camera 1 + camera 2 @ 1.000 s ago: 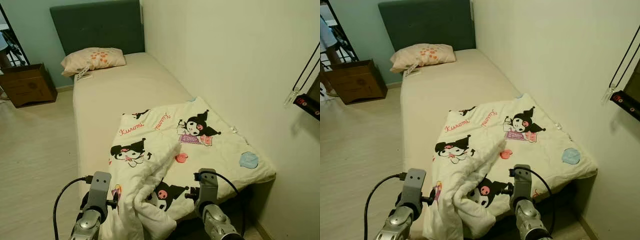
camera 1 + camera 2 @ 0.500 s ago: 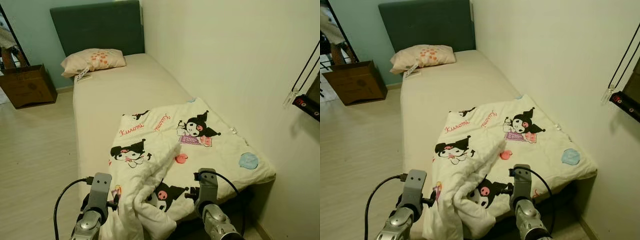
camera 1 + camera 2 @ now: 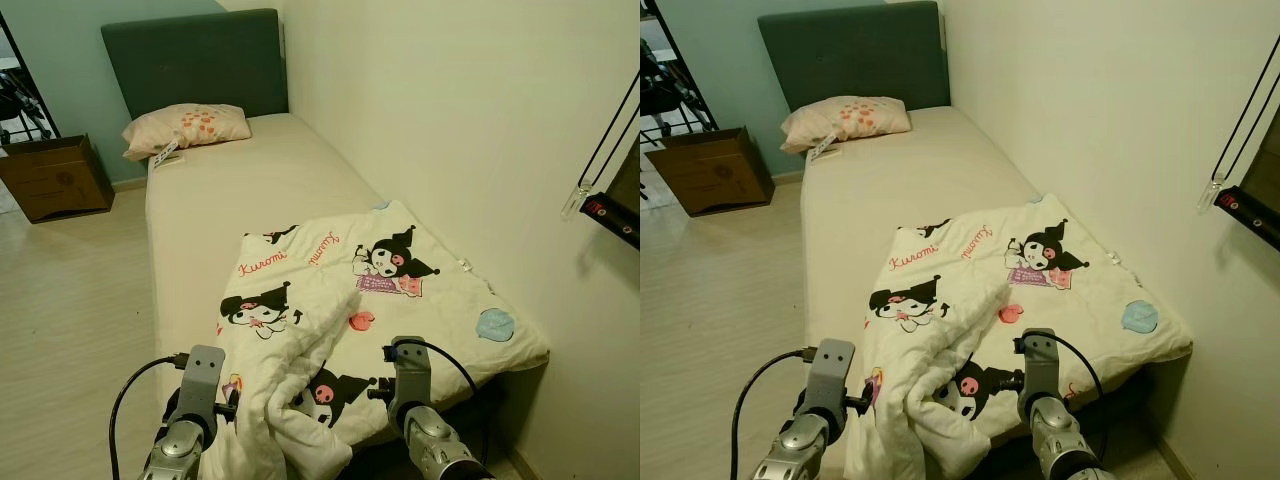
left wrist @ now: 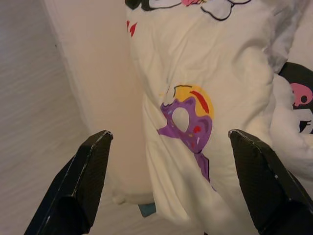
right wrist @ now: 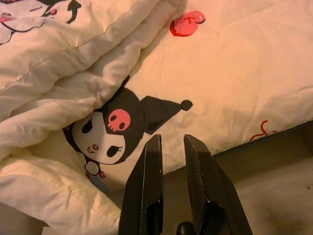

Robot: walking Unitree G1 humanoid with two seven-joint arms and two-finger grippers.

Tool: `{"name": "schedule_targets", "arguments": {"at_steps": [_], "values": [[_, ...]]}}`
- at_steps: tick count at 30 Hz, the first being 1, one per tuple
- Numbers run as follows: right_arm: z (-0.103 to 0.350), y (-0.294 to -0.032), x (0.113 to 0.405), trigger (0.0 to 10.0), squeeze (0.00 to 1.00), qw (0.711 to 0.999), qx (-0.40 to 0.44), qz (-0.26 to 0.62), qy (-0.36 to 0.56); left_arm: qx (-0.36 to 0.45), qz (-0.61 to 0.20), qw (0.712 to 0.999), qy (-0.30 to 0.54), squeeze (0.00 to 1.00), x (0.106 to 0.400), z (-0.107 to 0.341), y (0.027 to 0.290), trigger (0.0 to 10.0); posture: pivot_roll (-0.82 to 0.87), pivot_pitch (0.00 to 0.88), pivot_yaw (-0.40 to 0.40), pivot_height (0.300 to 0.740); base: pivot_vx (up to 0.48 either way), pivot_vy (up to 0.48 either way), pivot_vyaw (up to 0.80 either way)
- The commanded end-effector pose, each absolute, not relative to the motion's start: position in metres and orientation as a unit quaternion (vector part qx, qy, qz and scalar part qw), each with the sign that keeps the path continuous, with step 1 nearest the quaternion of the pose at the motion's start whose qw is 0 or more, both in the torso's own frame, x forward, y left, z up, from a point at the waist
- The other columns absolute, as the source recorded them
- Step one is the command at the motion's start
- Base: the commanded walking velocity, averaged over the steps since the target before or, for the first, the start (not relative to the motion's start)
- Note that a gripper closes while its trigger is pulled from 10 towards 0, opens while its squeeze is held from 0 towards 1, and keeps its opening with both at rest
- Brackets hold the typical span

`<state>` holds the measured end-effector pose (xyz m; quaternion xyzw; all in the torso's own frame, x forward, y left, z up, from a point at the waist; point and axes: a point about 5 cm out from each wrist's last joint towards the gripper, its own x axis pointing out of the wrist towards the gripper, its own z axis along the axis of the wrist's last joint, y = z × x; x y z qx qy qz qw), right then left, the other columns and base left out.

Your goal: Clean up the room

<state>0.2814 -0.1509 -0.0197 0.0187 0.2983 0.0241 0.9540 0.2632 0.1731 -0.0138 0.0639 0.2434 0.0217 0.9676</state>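
A cardboard box (image 3: 55, 178) sits on the floor at far left, beside the bed (image 3: 230, 190), with a pillow (image 3: 185, 126) up against the headboard (image 3: 195, 62). Lower down, the left gripper (image 4: 168, 188) hangs just off the bed's near corner with its fingers (image 4: 80, 183) spread wide and nothing between them — a bunched fold of the blanket (image 3: 400, 290) with a purple doughnut print droops over the mattress edge right in front of it. The blanket covers only the foot half of the bed, its left side rumpled and folded back on itself, its right side lying flat out to the wall. The right gripper (image 5: 171, 164) hovers at the foot edge with its fingers nearly together, a thin slit between them, holding nothing. The step in hand looks like straightening the blanket. To do it well, the left gripper should close on the thick hanging fold rather than a single thin layer, and the right would need to open before it can take the foot edge — then both pull evenly so the cloth spreads instead of twisting or sliding to the floor.
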Motion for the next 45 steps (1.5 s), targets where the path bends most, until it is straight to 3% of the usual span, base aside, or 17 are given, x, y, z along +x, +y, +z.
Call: {"name": "schedule_targets", "arguments": {"at_steps": [1, 10, 20, 26, 45], "values": [[-0.022, -0.148, 0.279, 10.0, 0.0, 0.95, 0.025, 0.026, 0.309, 0.06, 0.033, 0.964, 0.258, 0.0, 0.258, -0.019, 0.178, 10.0, -0.07, 0.051, -0.003, 0.74, 0.0, 0.0, 0.0], [-0.022, -0.148, 0.279, 10.0, 0.0, 0.952, 0.01, 0.035, 0.305, 0.057, 0.039, 0.965, 0.253, 0.0, 0.255, -0.019, 0.178, 10.0, -0.07, 0.103, 0.003, 0.74, 0.0, 0.0, 0.0], [-0.018, -0.151, 0.28, 10.0, 0.0, 0.962, 0.015, 0.033, 0.27, 0.034, 0.031, 0.983, 0.18, 0.0, 0.263, -0.001, 0.173, 10.0, -0.09, 0.176, 0.021, 0.74, 0.0, 0.0, 0.0], [-0.01, -0.138, 0.287, 10.0, 0.0, 0.965, -0.003, 0.079, 0.25, 0.031, 0.03, 0.987, 0.154, 0.0, 0.271, 0.01, 0.17, 10.0, -0.07, 0.164, 0.007, 0.74, 0.0, 0.0, 0.0], [-0.004, -0.135, 0.294, 10.0, 0.0, 0.964, 0.01, 0.084, 0.251, 0.047, 0.025, 0.985, 0.165, 0.0, 0.268, 0.013, 0.172, 10.0, -0.06, 0.128, -0.003, 0.74, 0.0, 0.0, 0.0]]}}
